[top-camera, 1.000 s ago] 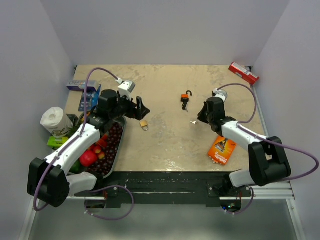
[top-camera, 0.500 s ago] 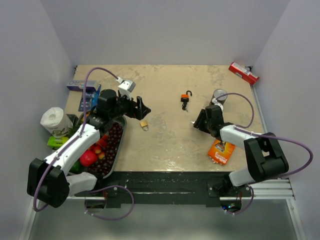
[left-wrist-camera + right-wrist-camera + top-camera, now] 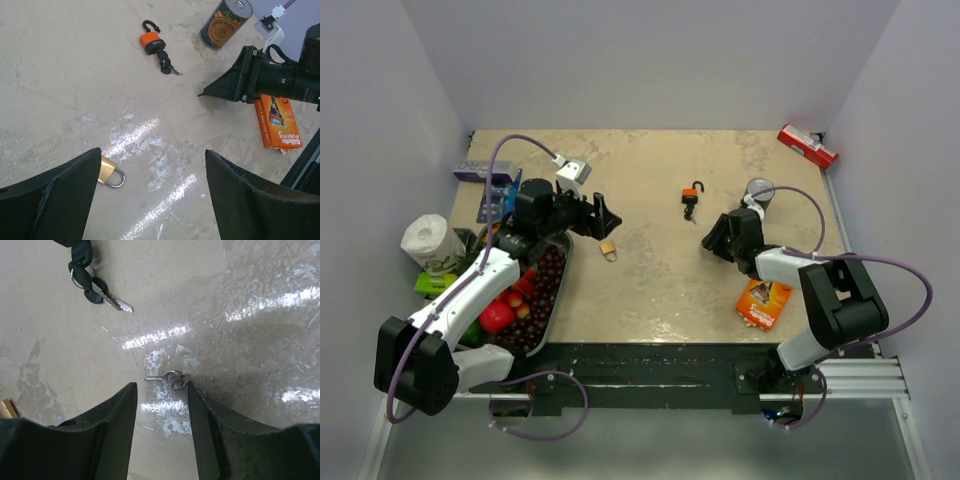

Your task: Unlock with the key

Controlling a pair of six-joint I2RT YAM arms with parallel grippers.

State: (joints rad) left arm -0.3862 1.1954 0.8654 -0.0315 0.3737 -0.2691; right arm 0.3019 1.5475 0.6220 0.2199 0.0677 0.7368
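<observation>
A small silver key on a ring (image 3: 167, 378) lies flat on the table. It sits just beyond the tips of my right gripper (image 3: 162, 386), which is open and low with nothing between its fingers. Farther off lies the black-headed key (image 3: 97, 294), linked to the orange padlock (image 3: 692, 195), whose black shackle stands open. A shut brass padlock (image 3: 109, 172) rests on the table beside the left finger of my left gripper (image 3: 152, 151). That gripper is wide open and empty.
A tin can (image 3: 757, 190) stands behind the right arm and an orange razor box (image 3: 763, 300) lies by its elbow. A tray of fruit (image 3: 556, 292) sits at the left edge, under the left arm. A red packet (image 3: 807, 146) lies at the far right corner.
My right gripper has gone from shut to open and shifted a little to the left, low over the table by the silver key. The left arm has not moved.
</observation>
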